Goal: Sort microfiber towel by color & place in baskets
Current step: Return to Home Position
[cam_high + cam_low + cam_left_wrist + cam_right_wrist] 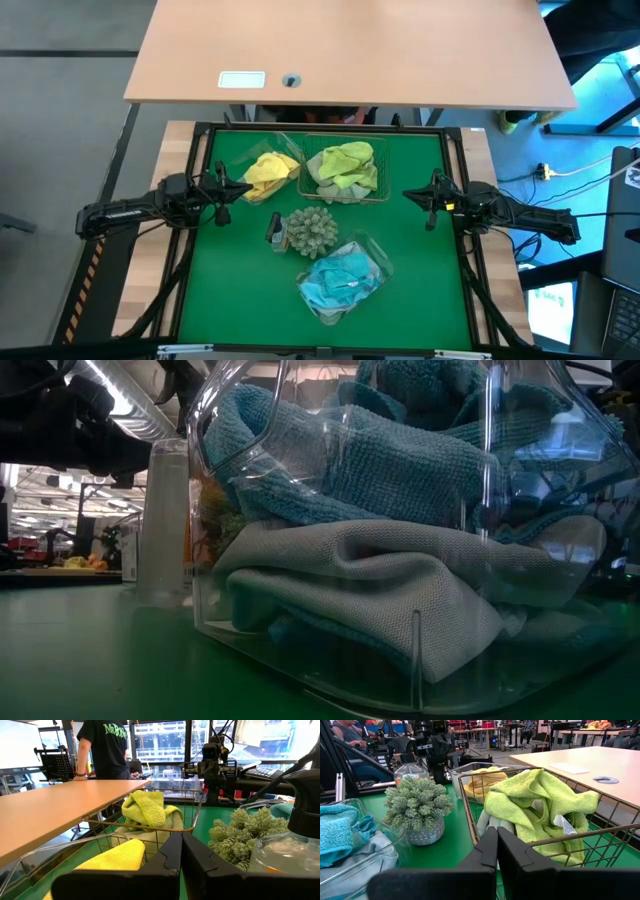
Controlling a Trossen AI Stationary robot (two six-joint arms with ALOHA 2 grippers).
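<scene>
Sorting looked finished. The yellow towels [266,172] lay in the far tub [292,152], the lime towels [347,165] in the wire basket [386,170] beside it, and the blue towels [340,282] in the near tub [378,250]. No cloth lay loose on the mat [220,290].

The left gripper [243,187] hung at the mat's left side, fingers pressed together on nothing, its tips just beside the far tub. The right gripper [408,195] sat at the right side, likewise closed and empty, near the wire basket's corner.

Going home well probably meant little more than drawing each arm straight back toward its own side, fingers kept together and tips kept above the rims. The wire rim was the likeliest snag for the right arm, the tub's clear wall for the left.

The plant [312,228] and a small bottle [275,232] stood mid-mat between the arms, so reaching inward carried risk. Bare mat lay open on both sides of the near tub. Past the baskets the desk [350,50] closed off the far edge — a person [105,745] stood beyond it.
</scene>
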